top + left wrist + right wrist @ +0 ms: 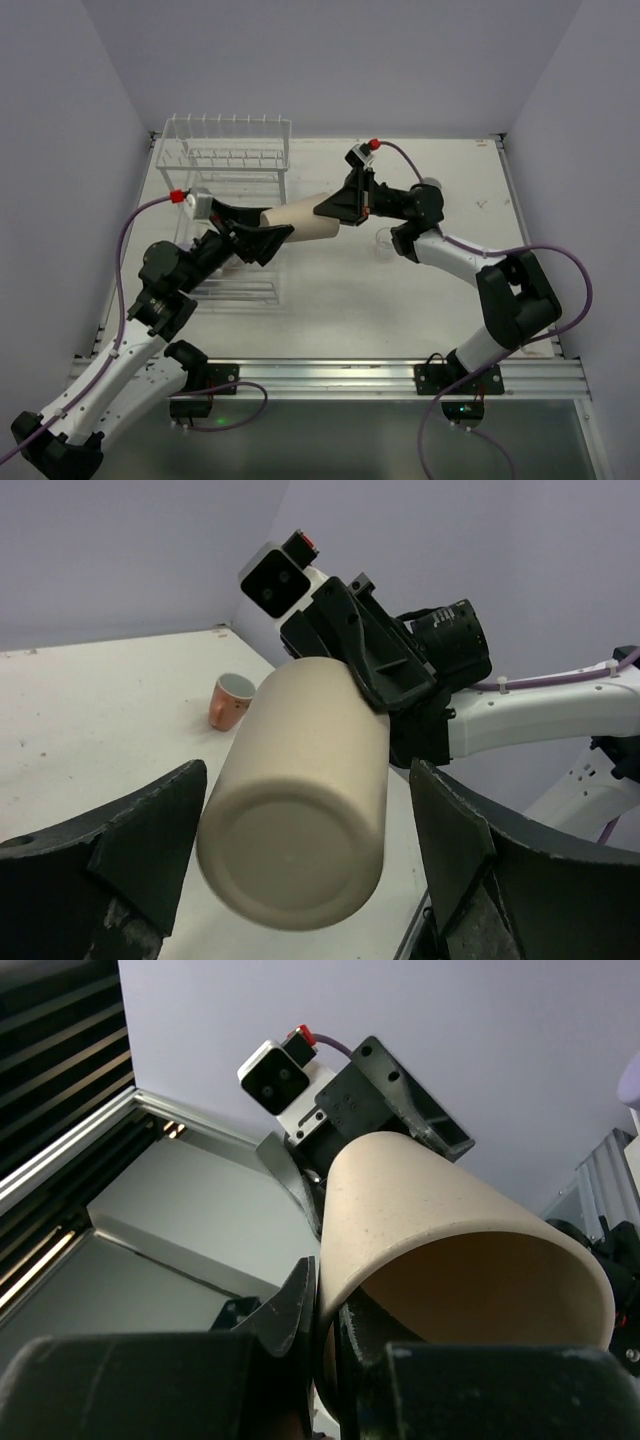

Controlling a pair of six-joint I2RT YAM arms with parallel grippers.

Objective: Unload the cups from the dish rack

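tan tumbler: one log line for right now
tan tumbler: sideways in mid-air, right of dish rack | right gripper: shut on rim | left gripper: open around base, not touching

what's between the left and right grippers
The tan tumbler, lying sideways in mid-air: base at the left gripper, rim pinched by the right gripper, in the top view.

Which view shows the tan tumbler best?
The left wrist view: the tan tumbler is large in the middle of it, with the base and side wall clear. The right wrist view shows mainly its open mouth and rim from very close. The top external view shows it small, on its side.
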